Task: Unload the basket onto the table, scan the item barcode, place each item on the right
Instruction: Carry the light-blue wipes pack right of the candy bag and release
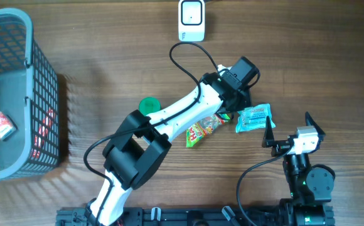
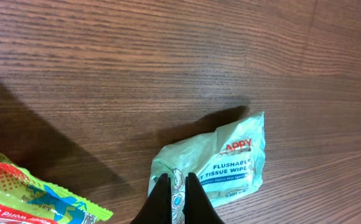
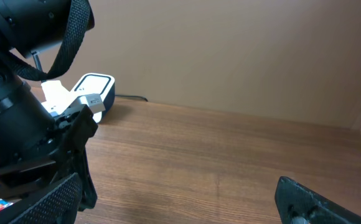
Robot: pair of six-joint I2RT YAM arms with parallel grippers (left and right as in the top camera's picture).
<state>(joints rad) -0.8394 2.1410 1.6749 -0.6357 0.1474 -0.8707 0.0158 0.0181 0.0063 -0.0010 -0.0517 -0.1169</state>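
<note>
I saw the left gripper (image 2: 177, 190) clamped shut on one edge of the wipes pack (image 2: 230, 162) — pack down on the table (image 1: 107, 63), just beside the candy bag (image 1: 202, 130), well apart from the scanner (image 1: 191, 20). Right gripper (image 1: 288, 120) — jaws wide, holding nothing.

The left arm (image 1: 188, 108) meets the wipes packet (image 1: 256, 117) at its left edge.

Left tool (image 2: 176, 182) closed tight, right tool (image 3: 187, 199) agape
</note>
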